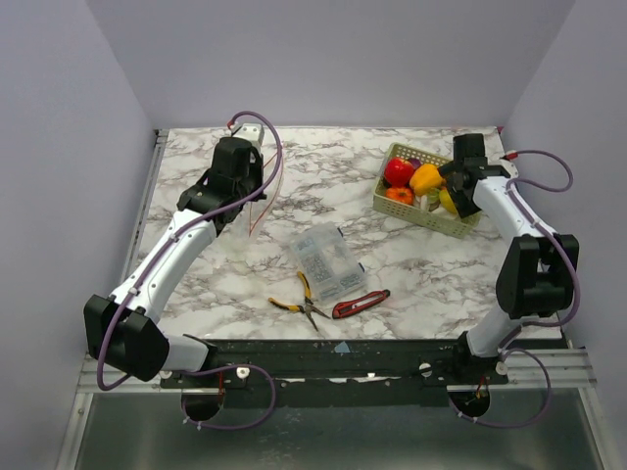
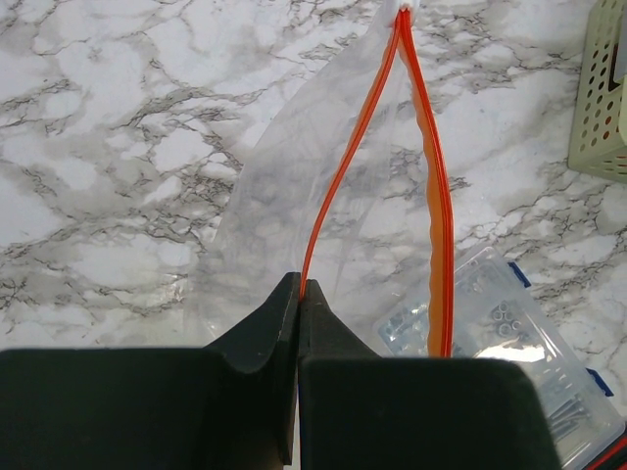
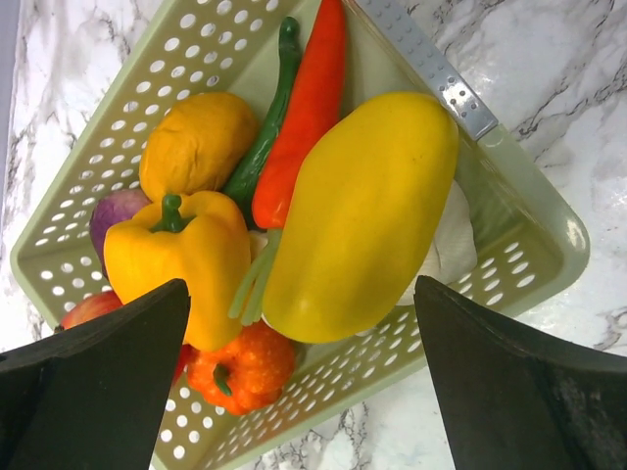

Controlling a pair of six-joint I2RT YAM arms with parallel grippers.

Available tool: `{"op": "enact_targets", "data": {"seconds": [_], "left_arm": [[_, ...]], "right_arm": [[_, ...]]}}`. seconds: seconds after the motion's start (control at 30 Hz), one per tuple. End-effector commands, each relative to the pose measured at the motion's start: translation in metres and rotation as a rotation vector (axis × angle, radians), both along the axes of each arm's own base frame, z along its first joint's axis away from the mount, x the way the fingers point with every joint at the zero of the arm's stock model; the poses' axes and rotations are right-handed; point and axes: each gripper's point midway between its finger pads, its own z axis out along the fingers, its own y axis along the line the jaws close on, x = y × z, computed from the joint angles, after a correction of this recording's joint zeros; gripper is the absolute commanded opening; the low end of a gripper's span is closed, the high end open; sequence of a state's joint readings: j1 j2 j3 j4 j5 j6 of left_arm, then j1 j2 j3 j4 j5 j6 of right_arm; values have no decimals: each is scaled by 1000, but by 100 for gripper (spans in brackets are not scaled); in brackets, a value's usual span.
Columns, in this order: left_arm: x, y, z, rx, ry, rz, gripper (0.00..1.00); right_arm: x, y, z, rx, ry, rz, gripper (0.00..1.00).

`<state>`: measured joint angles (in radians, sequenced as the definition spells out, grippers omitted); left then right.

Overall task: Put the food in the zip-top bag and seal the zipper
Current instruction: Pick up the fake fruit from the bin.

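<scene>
Left hand (image 2: 297, 292) is pinched tight on one lip of the zipper (image 2: 438, 225), so the zip-top bag (image 2: 284, 196) droops toward the worktop (image 2: 98, 147) with its mouth gaping. We reckon the film's floppy and slick, and the strip's the only firm place to hold.

Over right, the food (image 3: 181, 255) is heaped in the basket (image 3: 529, 235). The right hand (image 3: 299, 284) is spread wide above it, carrying nothing. It all looks glossy and probably light, so we'd take the big yellow fruit (image 3: 362, 215) across its narrow width.

Food (image 1: 416, 181) lies in the basket (image 1: 423, 217) at right, zip-top bag (image 1: 239, 231) at left, parts box (image 1: 328, 260) between, nearer.
</scene>
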<state>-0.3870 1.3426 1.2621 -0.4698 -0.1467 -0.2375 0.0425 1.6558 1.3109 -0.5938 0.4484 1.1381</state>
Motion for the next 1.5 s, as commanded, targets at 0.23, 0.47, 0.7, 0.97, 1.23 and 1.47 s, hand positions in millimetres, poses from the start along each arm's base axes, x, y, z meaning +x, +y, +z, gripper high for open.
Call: {"op": "enact_targets", "data": {"seconds": [0.23,0.47,0.7,0.97,1.23,1.47], "left_arm": [[1,-1,14,-67,-12,-6,0],[1,-2,15,-83,-6,-7,0],[-1,-1,18,-95,-10,-5,0],[-1,-2,19,-108,-8,-8,0],[-2,-3,20,-119,-3,-12,0],[-2,-3,21,-121,-5,-10,0]], "right_arm": [[-5,-17,-27,50,29,-184,100],[-7,-22,-43,49,45,-219,97],[-7,-21,-51,55,52,-215,76],[-3,-13,-22,70,-5,-136,21],[-14,-7,22,50,-83,-26,6],[-3,53,54,116,-269,432,1]]}}
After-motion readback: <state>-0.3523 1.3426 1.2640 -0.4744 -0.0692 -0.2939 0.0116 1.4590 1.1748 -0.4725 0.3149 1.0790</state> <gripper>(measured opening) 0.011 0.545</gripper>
